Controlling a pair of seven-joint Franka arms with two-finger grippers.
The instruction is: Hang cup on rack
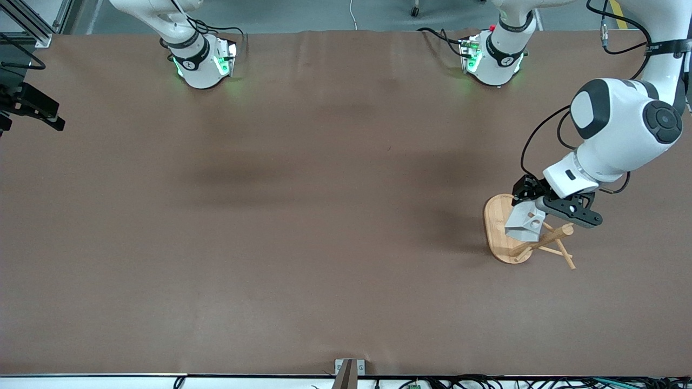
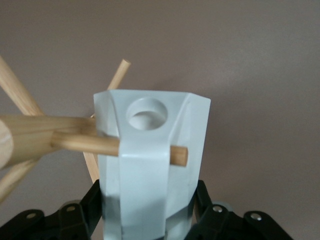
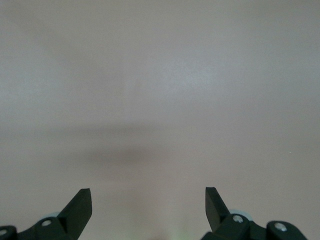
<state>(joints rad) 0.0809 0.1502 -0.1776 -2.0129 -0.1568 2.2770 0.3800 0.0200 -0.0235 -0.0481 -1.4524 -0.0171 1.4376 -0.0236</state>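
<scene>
The left gripper point(image 2: 150, 220), closed on the small white faceted cup point(image 1: 525, 223) over the light bamboo rack point(image 1: 500, 237), has a peg point(image 2: 90, 144) through the handle below its hole, so only release and backing away remain; the right gripper point(image 3: 148, 210) waits open.

Wide brown tabletop point(image 1: 303, 227), matte and evenly lit, faint soft shadows across the middle. Grey floor point(image 1: 303, 13) along the top edge, a white cable point(image 1: 352, 15) trailing on it. Metal bracket point(image 1: 346, 373) at the near edge, tangled cables point(image 1: 486, 382) alongside.
</scene>
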